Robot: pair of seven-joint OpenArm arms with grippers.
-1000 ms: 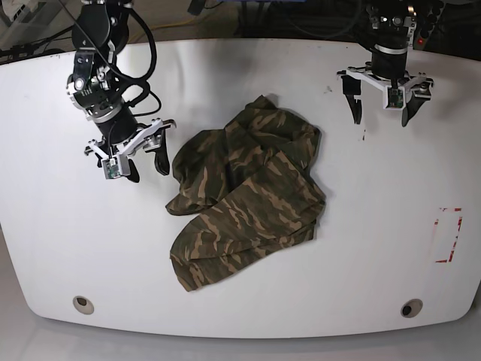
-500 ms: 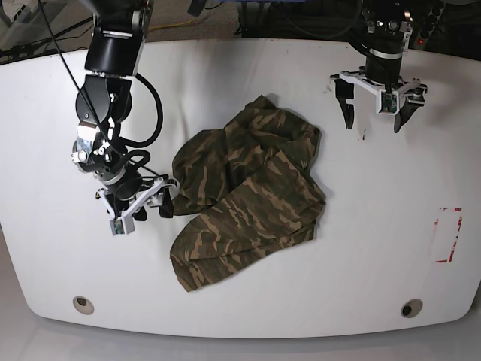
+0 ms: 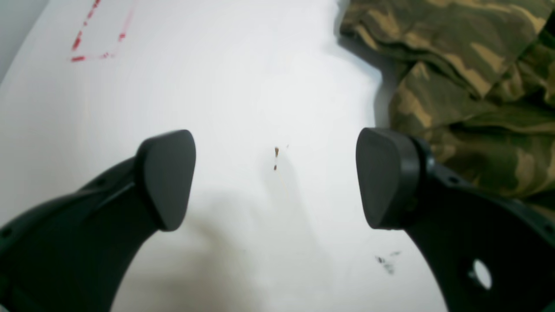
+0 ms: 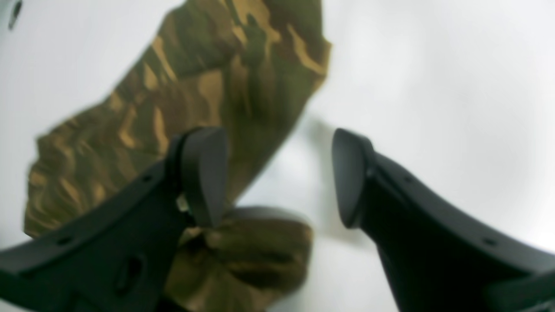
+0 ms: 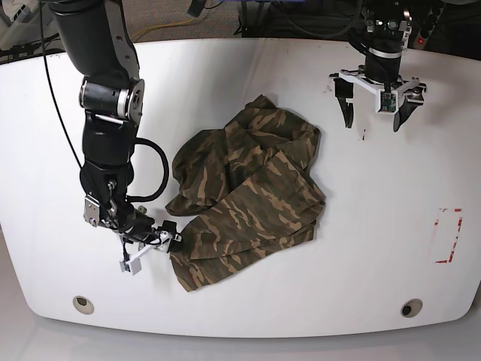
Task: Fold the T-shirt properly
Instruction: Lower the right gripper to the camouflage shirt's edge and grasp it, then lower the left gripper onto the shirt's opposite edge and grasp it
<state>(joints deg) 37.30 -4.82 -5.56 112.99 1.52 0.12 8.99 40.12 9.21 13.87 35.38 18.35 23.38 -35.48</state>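
White table [image 5: 248,68], T-shirt [image 5: 248,195] diagonal

The crumpled camouflage cloth T-shirt [image 4: 208,99] is blurred in the right wrist view (its print smeared), partly hidden behind a black fingertip [image 4: 204,173], and cut off at the left wrist view's right edge.

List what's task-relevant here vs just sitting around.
Job:
T-shirt, crumpled
right gripper, open at the shirt's edge
left gripper, open, over bare table

Not involved:
white table
red tape outline
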